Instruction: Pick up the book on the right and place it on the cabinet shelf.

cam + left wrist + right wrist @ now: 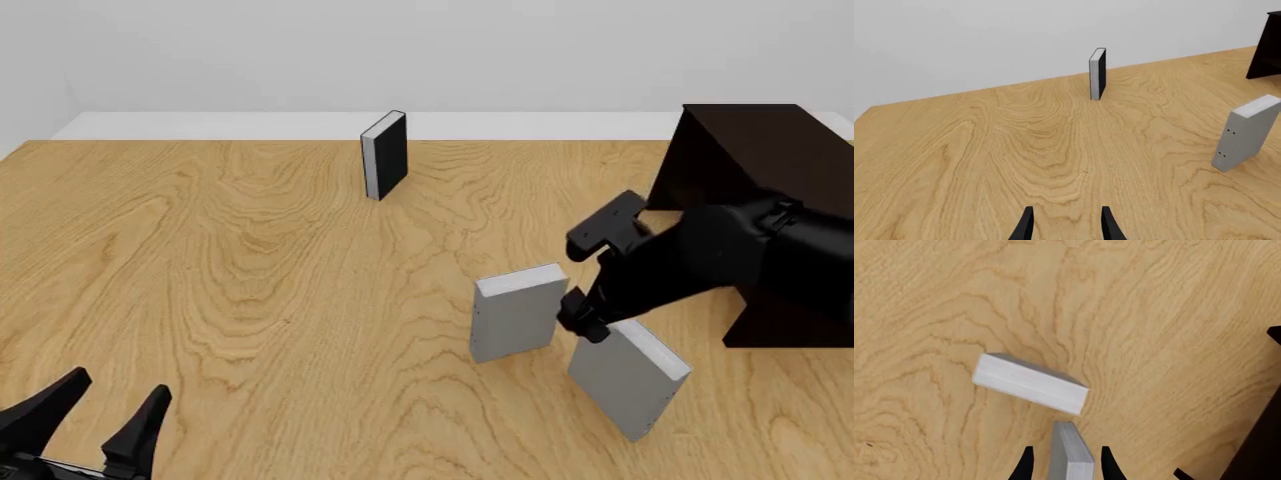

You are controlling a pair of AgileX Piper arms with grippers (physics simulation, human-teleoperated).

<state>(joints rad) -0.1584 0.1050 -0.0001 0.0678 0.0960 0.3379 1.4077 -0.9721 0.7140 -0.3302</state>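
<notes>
Left wrist: left gripper parted, empty.

Front: right gripper at top edge of the book, upright near the cabinet.

Right wrist: fingers straddle it — contact unclear. Stiff, thin, probably slick; pinch covers.

simulated tabletop — bare wooden table | blank white wall (featureless render)
</notes>
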